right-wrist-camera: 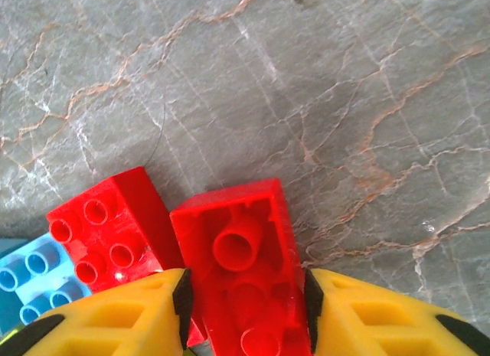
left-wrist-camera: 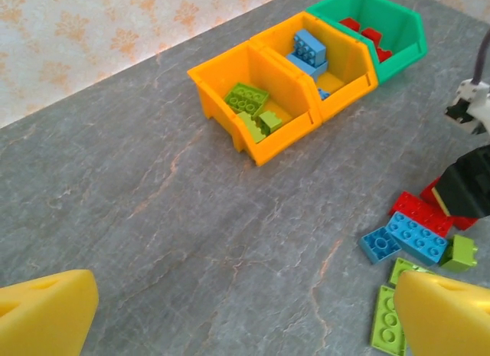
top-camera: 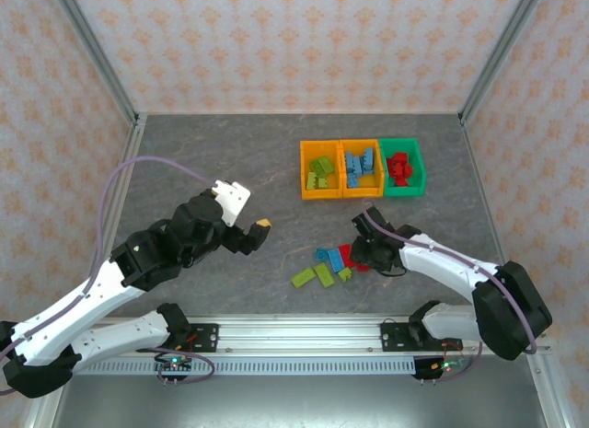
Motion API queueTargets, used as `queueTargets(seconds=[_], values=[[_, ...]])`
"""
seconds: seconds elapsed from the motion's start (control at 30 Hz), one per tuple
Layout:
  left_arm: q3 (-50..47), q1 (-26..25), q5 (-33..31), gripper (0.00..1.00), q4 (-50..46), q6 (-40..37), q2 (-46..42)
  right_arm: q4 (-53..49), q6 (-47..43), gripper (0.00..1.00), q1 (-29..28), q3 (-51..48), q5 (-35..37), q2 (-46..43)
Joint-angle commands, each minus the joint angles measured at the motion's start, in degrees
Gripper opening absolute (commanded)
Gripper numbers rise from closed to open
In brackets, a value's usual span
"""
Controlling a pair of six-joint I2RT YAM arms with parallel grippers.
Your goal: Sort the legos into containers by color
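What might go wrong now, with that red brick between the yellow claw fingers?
Much of the upturned red brick sticks out past the fingertips of the right claw, so it may pivot or slip when lifted. A second red brick lies right against it and could be dragged or knocked along.

The table has a grey, stone-veined top. Three containers stand directly on it in a far-side row, walls touching: two orange-yellow containers on the left, one green container on the right. Nearer the front edge, loose legos lie clustered: lime green, light blue and red.
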State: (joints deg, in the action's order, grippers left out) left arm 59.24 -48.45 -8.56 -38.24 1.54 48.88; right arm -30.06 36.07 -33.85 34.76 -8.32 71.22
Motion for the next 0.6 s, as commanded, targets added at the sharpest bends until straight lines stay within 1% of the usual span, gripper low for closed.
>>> queueTargets(seconds=[0.0,0.07,0.17,0.23,0.27,0.33,0.4,0.43,0.57], values=[[-1.0,-0.5,-2.5,1.0,-1.2,-1.9,-1.6,-1.8,1.2,0.43,-0.3,-1.4,4.8,1.6],[-1.3,-0.5,-2.2,1.0,-1.0,-2.2,-2.0,-1.5,1.1,0.44,-0.2,-1.4,5.0,2.2],[-1.7,-0.5,-0.3,1.0,-1.1,-3.1,-2.3,-0.5,0.9,0.53,-0.2,-1.5,4.3,3.5],[-2.0,-0.5,0.7,1.0,-1.0,-3.5,-2.2,-0.4,0.7,0.53,-0.2,-1.1,4.4,4.2],[-2.1,-0.5,1.2,1.0,-1.1,-3.7,-2.2,-0.4,0.6,0.51,-0.2,-0.9,4.5,4.4],[-2.4,-0.5,1.9,1.0,-1.1,-4.0,-2.3,-0.9,0.6,0.43,-0.3,-0.3,5.4,4.2],[-2.7,-0.5,3.2,1.0,-1.0,-4.7,-2.5,-2.5,0.9,0.33,-0.2,0.6,7.5,2.2],[-2.9,-0.5,4.7,1.0,-1.0,-5.3,-2.7,-2.9,1.1,0.31,-0.2,0.9,8.3,0.6],[-4.2,-0.5,15.7,1.0,1.0,-8.4,-4.2,-4.2,1.2,0.28,1.0,3.6,14.4,-9.2]])
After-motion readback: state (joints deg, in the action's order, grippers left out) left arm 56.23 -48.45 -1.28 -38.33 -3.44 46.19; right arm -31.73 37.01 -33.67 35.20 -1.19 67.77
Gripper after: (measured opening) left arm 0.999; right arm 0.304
